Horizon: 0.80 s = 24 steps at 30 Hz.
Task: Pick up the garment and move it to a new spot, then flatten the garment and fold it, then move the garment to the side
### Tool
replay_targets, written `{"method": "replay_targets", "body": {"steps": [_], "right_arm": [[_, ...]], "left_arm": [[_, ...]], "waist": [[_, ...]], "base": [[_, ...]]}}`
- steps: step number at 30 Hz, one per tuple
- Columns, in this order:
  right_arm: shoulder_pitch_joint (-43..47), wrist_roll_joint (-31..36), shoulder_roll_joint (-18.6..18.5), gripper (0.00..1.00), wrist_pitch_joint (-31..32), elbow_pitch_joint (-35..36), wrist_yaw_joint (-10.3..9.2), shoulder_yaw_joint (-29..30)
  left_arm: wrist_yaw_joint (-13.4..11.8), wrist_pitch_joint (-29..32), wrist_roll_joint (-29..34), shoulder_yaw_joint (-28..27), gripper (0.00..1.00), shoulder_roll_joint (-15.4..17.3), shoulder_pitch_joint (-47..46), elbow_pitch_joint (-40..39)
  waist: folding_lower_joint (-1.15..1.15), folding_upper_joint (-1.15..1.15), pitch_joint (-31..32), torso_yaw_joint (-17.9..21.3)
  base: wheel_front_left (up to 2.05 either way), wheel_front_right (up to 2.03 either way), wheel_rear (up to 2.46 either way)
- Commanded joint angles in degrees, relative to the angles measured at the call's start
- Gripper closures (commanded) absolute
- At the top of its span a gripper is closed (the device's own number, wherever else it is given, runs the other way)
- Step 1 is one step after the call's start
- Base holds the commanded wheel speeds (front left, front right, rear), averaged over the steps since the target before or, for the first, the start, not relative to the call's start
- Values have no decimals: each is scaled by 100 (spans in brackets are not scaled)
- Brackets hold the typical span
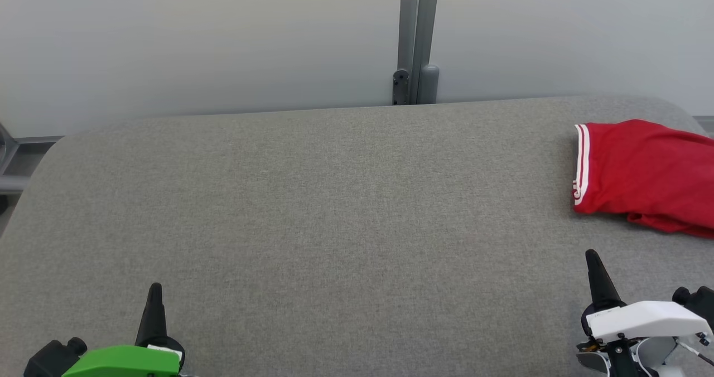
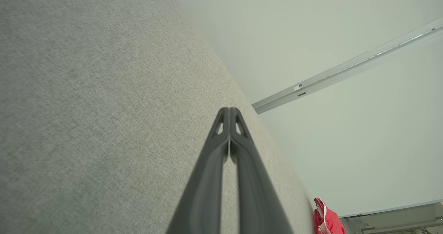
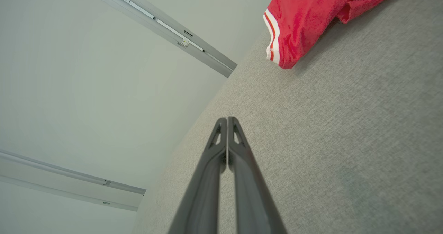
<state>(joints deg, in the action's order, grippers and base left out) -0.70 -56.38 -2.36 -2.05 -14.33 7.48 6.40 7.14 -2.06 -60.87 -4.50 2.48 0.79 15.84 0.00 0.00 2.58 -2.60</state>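
**Grey cloth table, red garment at 2 o'clock, both grippers closed on nothing**

Grey woven fabric covers the table [image 1: 334,209], the largest thing in the head view, with its rounded far corners at 10 and 2 o'clock. Behind it a pale wall [image 1: 195,42] runs the full width. At 12 o'clock the wall is split by an upright grey metal post [image 1: 415,37] that comes down to the table's far edge.

The garment [image 1: 641,170] lies on the table at about 2 o'clock in the head view, near the far right corner, and runs off the picture's right edge. It is bright red and loosely bunched rather than flat, and its near edge is wrinkled. The hem faces 9 o'clock and is trimmed with white stripes. In the right wrist view the garment sits at 1 o'clock, beyond the fingers and well apart from them. In the left wrist view a small red piece of it shows at 5 o'clock, at the far end of the table.

The right gripper [image 1: 591,254], under a white housing, sits at 5 o'clock in the head view. Its two dark fingers are pressed together into one point aimed toward 12 o'clock. It holds nothing, and its tip is apart from the garment.

The left gripper [image 1: 155,288], under a green housing, sits at 7 o'clock. Its fingers are likewise pressed flat against each other with nothing between them, well apart from the garment.
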Motion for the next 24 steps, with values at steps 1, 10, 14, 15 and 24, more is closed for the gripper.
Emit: {"method": "replay_targets", "body": {"steps": [1,10,14,15,24], "right_arm": [[-152,-177,-40,100,43,75,4,8],[-231,-750,-46,100,181,71,4,10],[-259,-1000,-48,100,241,69,4,11],[-266,-1057,-48,100,257,67,4,11],[-344,-1628,-52,100,397,63,3,13]], "left_arm": [[29,41,-154,-30,100,38,-161,-70],[34,182,-665,-61,100,42,-263,-92],[36,244,-876,-74,100,44,-309,-100],[36,255,-933,-77,100,44,-321,-103],[41,393,-1417,-108,100,48,-417,-123]], "waist": [[0,0,-6,6],[0,0,-42,39],[0,0,-58,55],[0,0,-62,58],[0,0,-101,96]], "base": [[0,0,0],[0,0,0],[0,0,0],[0,0,0],[0,0,0]]}}
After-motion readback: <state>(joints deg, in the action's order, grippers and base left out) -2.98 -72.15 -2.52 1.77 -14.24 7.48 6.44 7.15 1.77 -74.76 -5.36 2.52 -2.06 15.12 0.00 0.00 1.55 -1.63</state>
